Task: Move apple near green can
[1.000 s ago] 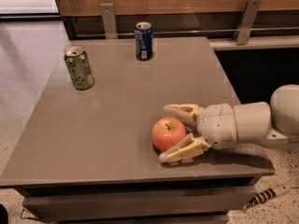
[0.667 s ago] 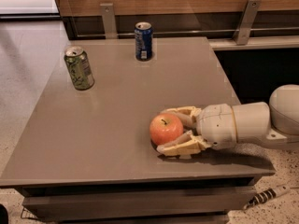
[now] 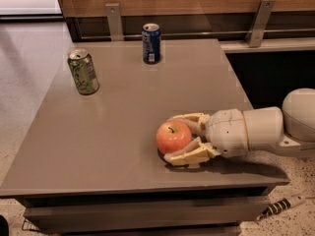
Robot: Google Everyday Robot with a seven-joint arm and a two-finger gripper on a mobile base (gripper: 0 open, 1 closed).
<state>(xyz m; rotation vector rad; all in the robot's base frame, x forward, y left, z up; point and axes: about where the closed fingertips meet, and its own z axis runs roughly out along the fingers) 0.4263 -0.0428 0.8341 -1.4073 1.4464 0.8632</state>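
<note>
The orange-red apple (image 3: 173,136) sits on the grey table (image 3: 113,127) near its front right. My gripper (image 3: 181,137) reaches in from the right at table height, and its two cream fingers (image 3: 189,156) are closed against the apple's far and near sides. The olive-green can (image 3: 83,72) stands upright at the table's back left, well apart from the apple and the gripper.
A dark blue can (image 3: 151,43) stands upright at the table's back middle. A wooden wall with metal brackets (image 3: 114,21) runs behind the table. A cable plug (image 3: 281,206) lies on the floor at the lower right.
The fingers have closed in from a wide spread onto the apple. The apple and gripper have shifted slightly left.
</note>
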